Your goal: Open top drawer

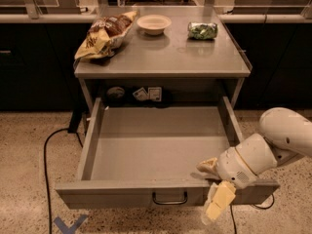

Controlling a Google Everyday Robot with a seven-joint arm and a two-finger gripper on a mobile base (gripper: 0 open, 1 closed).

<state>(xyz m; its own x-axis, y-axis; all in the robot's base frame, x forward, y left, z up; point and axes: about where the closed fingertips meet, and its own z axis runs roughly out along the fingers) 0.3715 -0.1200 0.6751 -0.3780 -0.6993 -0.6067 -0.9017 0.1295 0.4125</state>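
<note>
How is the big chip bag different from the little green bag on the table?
The chip bag is much bigger than the green bag. The chip bag is yellow and brown; the green bag is green. The chip bag lies on the left, the green bag on the right, with a bowl between them. Both rest on the grey table, above the open top drawer. The gripper is at the drawer's front right.

Single high view, perhaps head-mounted, looking down and forward, fairly near the table (pixel 165 52), top drawer (pixel 156 145) pulled out mid-frame, gripper (pixel 214 191) lower right at its front
</note>
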